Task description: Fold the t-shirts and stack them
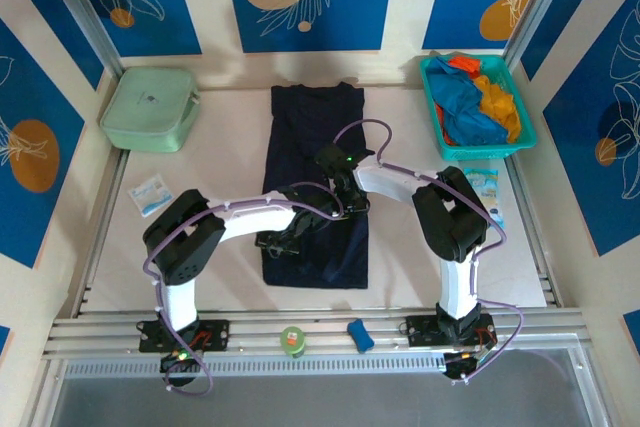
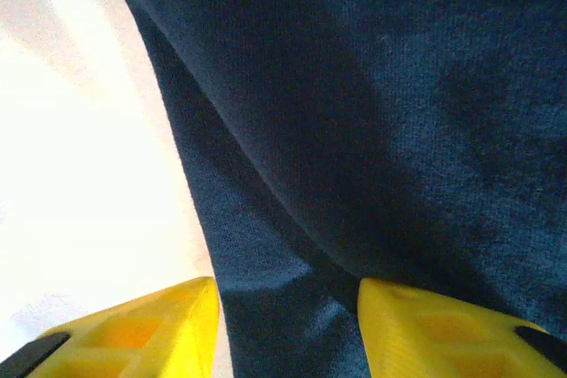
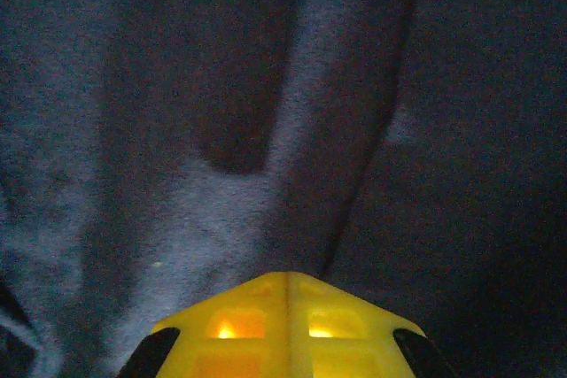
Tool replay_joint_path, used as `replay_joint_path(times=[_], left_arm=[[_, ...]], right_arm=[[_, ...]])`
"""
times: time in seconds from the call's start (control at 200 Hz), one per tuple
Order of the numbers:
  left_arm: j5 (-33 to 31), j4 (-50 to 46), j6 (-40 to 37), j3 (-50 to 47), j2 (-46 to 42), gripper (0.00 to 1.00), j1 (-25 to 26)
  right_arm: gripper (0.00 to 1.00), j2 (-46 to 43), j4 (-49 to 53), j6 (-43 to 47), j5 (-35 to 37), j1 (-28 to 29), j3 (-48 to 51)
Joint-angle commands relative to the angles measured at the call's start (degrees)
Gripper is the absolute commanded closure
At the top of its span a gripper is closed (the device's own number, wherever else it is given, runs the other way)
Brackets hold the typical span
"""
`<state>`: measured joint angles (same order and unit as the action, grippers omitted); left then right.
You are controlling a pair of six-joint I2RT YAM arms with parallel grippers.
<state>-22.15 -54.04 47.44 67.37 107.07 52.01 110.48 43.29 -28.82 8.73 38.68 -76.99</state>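
Note:
The dark navy t-shirt (image 1: pixel 315 112) lies in a long folded strip down the middle of the table. My left gripper (image 1: pixel 278 242) sits low at the strip's left edge; in the left wrist view its yellow fingers (image 2: pixel 288 294) stand apart with navy cloth (image 2: pixel 372 112) running between them. My right gripper (image 1: pixel 340 197) rests on the shirt's middle. Its fingers (image 3: pixel 288 276) are shut together, tips against the cloth (image 3: pixel 221 201); whether any cloth is pinched is hidden. Bright blue (image 1: pixel 465 107), orange (image 1: pixel 500 102) and red (image 1: pixel 462 64) shirts lie bunched in the teal basket (image 1: pixel 470 59).
A pale green box (image 1: pixel 150 107) stands at the back left. Small printed packets lie left (image 1: pixel 150 194) and right (image 1: pixel 487 187) of the shirt. A green roll (image 1: pixel 292 340) and a blue item (image 1: pixel 360 335) sit on the front rail between the arm bases.

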Motion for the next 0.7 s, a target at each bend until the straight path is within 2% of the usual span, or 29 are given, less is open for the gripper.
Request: replay_joint_path(times=[0.0, 0.085, 0.18, 0.28, 0.695], left_arm=[[0.5, -1.2, -0.7, -2.2, 1.5, 0.53, -0.7], [1.2, -1.0, -0.9, -2.1, 0.8, 0.51, -0.6], [1.5, -1.1, -1.1, -1.7, -0.6, 0.44, -0.5], [1.1, -2.3, -1.1, -0.8, -2.0, 0.40, -0.4], [-0.6, -5.8, -1.2, 1.7, -7.7, 0.37, -0.2]], right_arm=[[0.91, -1.6, 0.5, -0.9, -2.3, 0.4, 0.3], [0.78, -1.7, 2.0, -1.2, 0.0, 0.7, 0.3], [0.73, -1.9, 3.8, -1.7, 2.9, 1.6, 0.3], [0.72, -1.8, 4.3, -2.1, 4.3, 2.4, 0.9], [0.78, 0.6, 5.4, -2.5, 6.6, 3.4, 0.0]])
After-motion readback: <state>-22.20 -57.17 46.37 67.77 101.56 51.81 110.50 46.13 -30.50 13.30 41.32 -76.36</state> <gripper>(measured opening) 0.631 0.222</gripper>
